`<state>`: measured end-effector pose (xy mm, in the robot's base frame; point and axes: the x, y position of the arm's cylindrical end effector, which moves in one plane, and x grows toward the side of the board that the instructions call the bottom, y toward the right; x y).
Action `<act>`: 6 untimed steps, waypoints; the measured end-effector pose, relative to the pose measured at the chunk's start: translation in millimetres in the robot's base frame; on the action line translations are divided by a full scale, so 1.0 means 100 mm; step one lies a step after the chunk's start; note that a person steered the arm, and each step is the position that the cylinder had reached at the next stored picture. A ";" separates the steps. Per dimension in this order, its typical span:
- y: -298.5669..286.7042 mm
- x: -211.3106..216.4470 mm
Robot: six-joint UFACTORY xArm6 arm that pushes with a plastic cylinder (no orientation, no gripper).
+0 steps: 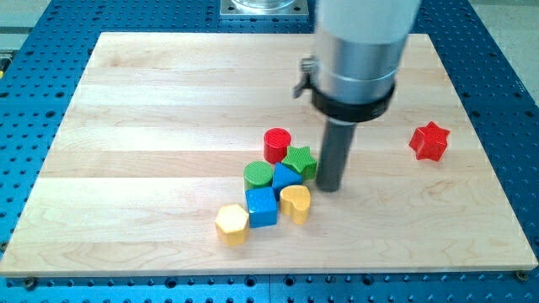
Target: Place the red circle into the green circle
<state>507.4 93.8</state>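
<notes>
While the red circle sits at the cluster's top, just apart from the green circle below-left of it, the tip rests right of the green star. No jaws exist on this rod. Best approach: circle above the red circle, push down-left gently, avoiding the star.

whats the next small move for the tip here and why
Probably swing my tip around the view's top of the cluster to just above the red circle block. The tip now sits right of the green star block, which lies between them. The green circle block lies below-left of the red one, so a push from above-right should bring them together.
</notes>
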 end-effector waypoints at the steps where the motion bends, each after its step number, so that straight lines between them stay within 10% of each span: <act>1: 0.07 -0.47; 4: -0.39 -1.01; 6: -0.82 -0.52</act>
